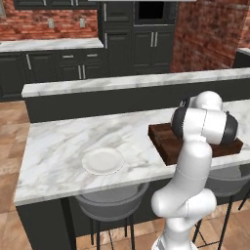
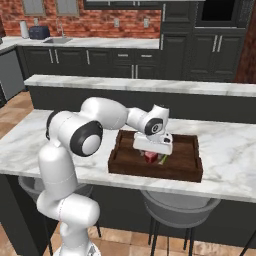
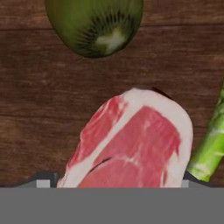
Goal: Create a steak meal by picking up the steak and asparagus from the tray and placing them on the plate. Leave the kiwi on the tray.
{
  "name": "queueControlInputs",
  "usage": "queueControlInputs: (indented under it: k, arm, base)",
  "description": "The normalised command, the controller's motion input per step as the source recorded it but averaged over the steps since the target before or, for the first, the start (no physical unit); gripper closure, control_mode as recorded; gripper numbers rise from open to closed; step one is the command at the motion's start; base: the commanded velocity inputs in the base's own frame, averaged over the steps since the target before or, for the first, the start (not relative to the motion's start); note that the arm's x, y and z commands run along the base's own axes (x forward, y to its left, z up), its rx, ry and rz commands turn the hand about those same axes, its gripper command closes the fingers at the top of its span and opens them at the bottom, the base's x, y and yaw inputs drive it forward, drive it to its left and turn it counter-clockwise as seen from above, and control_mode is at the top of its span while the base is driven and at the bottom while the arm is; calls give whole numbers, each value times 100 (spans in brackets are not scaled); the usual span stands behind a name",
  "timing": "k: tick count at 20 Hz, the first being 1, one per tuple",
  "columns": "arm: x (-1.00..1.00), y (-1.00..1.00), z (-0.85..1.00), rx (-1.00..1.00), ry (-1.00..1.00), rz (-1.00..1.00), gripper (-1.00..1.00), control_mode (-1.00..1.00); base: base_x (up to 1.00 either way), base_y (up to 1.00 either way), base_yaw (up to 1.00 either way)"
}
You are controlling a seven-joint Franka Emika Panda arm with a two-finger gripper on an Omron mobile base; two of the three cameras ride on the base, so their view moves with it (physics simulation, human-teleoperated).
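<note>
My tool [image 2: 153, 152] is down in the tray [image 2: 186, 167] right over the steak [image 3: 133, 142]; I cannot tell whether its fingers grip the meat. The asparagus [image 3: 211, 146] lies just beside the steak, the kiwi [image 3: 94, 25] near it. The plate [image 1: 102, 160] sits apart on the surface [image 1: 53, 151].

The left base view looks forward and down from behind the arm's left, taking in the marble counter [image 1: 63, 146], the plate [image 1: 103, 160] and part of the tray [image 1: 166, 141]. The right base view covers the same counter [image 2: 225, 150] and tray [image 2: 181, 167] from the opposite side. The hand view sits very close above the tray floor [image 3: 39, 100], facing the steak [image 3: 135, 144], kiwi [image 3: 94, 24] and asparagus [image 3: 211, 144].
</note>
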Motion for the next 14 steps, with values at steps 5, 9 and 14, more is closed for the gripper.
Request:
queueControlInputs:
  k: [5, 9, 14]
  arm:
    - [-2, 0, 12, 0, -9, 0, 100, -100]
    - [-21, 0, 83, 1, -12, 0, 100, -100]
    - [-43, 5, 91, 2, 0, 2, 100, -100]
  base:
    - [0, 0, 0]
    - [0, 0, 0]
    - [0, 0, 0]
